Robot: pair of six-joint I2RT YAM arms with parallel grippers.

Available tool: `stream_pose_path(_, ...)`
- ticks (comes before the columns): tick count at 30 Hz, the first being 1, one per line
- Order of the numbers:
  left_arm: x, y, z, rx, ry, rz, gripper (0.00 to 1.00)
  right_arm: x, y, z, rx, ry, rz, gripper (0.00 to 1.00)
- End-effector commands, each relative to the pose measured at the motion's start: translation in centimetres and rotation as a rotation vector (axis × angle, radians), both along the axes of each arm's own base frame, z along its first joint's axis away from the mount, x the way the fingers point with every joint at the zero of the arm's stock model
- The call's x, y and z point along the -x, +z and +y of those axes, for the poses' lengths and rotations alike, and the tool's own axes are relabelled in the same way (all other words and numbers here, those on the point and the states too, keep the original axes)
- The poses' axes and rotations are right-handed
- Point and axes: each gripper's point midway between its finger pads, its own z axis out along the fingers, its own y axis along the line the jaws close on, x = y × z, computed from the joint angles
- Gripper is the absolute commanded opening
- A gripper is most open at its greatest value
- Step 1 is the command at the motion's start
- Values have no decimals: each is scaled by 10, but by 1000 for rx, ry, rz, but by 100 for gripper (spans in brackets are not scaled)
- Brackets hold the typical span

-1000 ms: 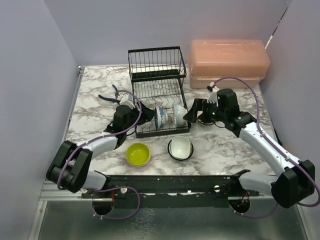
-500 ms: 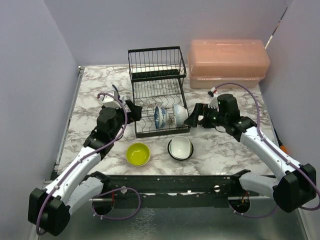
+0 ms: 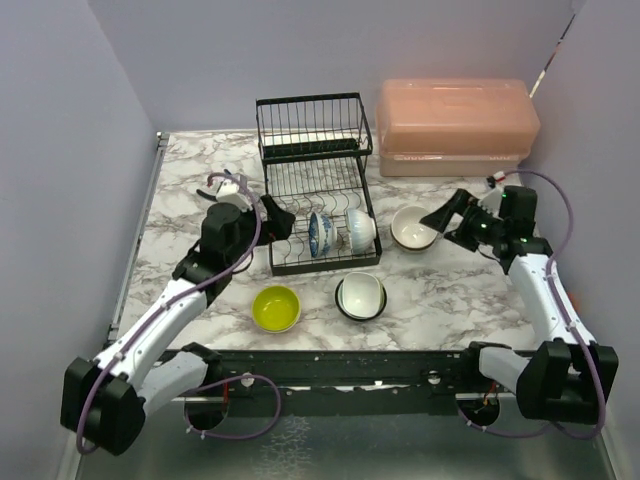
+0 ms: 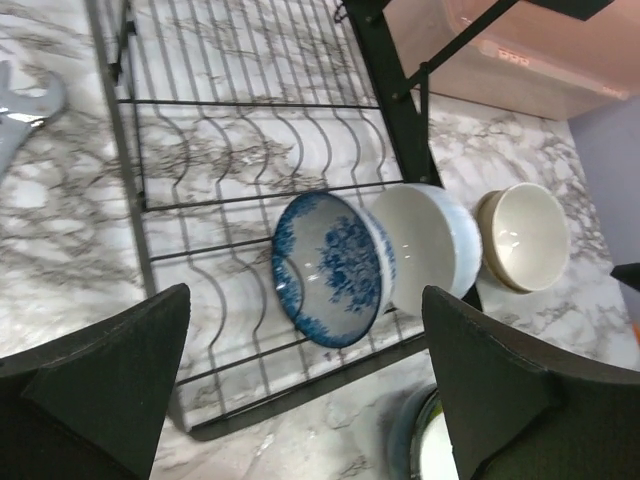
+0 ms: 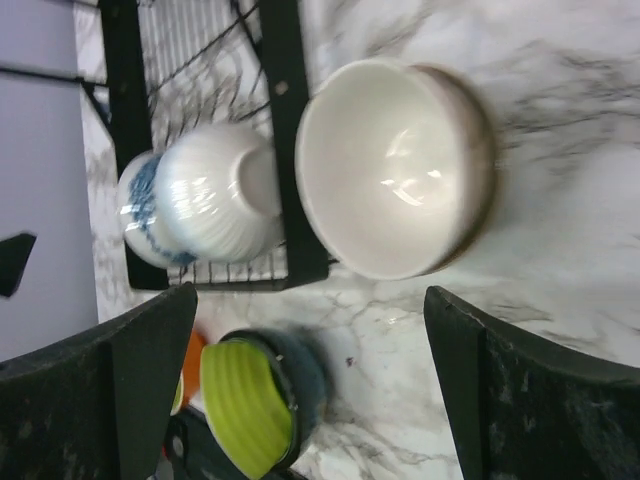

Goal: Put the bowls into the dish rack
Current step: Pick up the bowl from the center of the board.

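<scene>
The black wire dish rack (image 3: 314, 190) stands at the table's middle back. In its lower slots a blue-patterned bowl (image 3: 321, 233) (image 4: 335, 268) and a white bowl (image 3: 360, 229) (image 4: 430, 245) stand on edge. A beige bowl (image 3: 413, 227) (image 5: 390, 165) sits upright on the table just right of the rack. In front are a yellow-green bowl (image 3: 277, 307) and a dark-sided bowl (image 3: 361, 296) (image 5: 315, 395). My left gripper (image 3: 277, 217) (image 4: 305, 330) is open and empty, left of the rack, facing the blue-patterned bowl. My right gripper (image 3: 450, 213) (image 5: 310, 295) is open and empty, right of the beige bowl.
A pink translucent lidded box (image 3: 455, 125) fills the back right corner. A wrench (image 4: 20, 100) lies on the marble left of the rack. Walls close in the table on the left, back and right.
My left gripper opened, let go of the blue-patterned bowl in the rack and drew back left. My right arm pulled away to the right, uncovering the beige bowl on the table.
</scene>
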Motion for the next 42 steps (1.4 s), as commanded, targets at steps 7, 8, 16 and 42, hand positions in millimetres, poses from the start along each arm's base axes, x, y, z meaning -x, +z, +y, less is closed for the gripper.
stream_pose_path(7,-31,36,-100,49,-231,49,86,24,-62,-93,-50,-377,196,100)
stream_pose_path(8,-34,33,-112,22,-245,48,86,27,-66,-99,-64,-405,196,100)
stream_pose_path(16,-28,20,-219,-160,-408,55,71,42,-109,-118,-122,-475,290,100)
stream_pose_path(42,-14,-66,-373,-621,-628,83,52,43,-114,-105,-220,-378,298,100)
